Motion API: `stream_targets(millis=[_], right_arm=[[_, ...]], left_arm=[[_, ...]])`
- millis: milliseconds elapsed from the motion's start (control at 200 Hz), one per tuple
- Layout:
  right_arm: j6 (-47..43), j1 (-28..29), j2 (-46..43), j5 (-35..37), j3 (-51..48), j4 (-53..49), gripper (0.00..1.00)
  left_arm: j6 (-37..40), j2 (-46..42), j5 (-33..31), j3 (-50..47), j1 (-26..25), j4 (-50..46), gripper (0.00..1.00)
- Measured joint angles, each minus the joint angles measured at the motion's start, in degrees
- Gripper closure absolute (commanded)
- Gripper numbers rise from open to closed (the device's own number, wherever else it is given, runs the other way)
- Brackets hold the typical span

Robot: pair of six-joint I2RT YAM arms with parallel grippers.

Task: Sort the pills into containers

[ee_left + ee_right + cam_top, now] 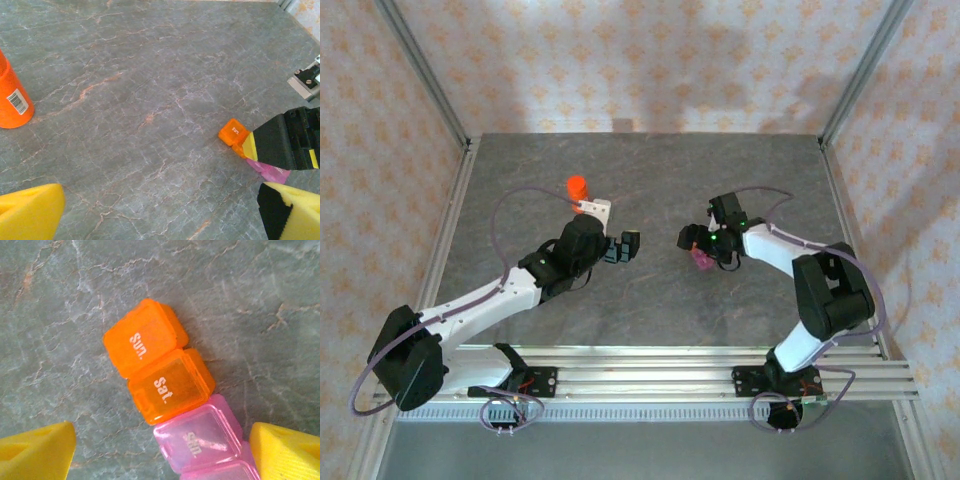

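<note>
The containers are small hinged boxes in a row: two orange ones marked "Sun." (142, 337) and "Sat." (170, 385), then pink ones (200, 440), all with lids down. My right gripper (160, 452) hovers open just above them. Its yellow fingertips (287, 450) straddle the pink end, with a wide gap on the left side. From above, the pink box (701, 261) peeks out under the right gripper (698, 248). My left gripper (625, 248) stands open over bare table, left of the orange box (233, 132). Pills are out of view.
An orange-red cylindrical bottle (577, 188) stands upright at the back left, also at the left edge of the left wrist view (12, 97). Metal frame rails (460, 230) border the grey marbled table (650, 310). The two grippers face each other a short distance apart.
</note>
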Motion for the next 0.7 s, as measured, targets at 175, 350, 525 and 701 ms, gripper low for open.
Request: stream_targets(millis=[175, 350, 525, 701], right_arm=[[1.33, 2.27, -1.03, -0.63, -0.11, -0.13, 0.12], [1.86, 2.89, -2.89, 4.68, -0.13, -2.10, 0.14], [1.14, 2.86, -3.56, 8.11, -0.13, -4.20, 0.18], [-0.04, 3.89, -3.56, 8.74, -0.09, -5.57, 0.20]], left_arm=[[-0.02, 0.00, -0.02, 0.00, -0.02, 0.00, 0.00], [-0.26, 0.00, -0.09, 0.00, -0.02, 0.02, 0.00], [-2.78, 0.11, -2.51, 0.00, -0.02, -0.02, 0.00], [-7.10, 0.96, -5.20, 0.02, -0.02, -0.37, 0.00]])
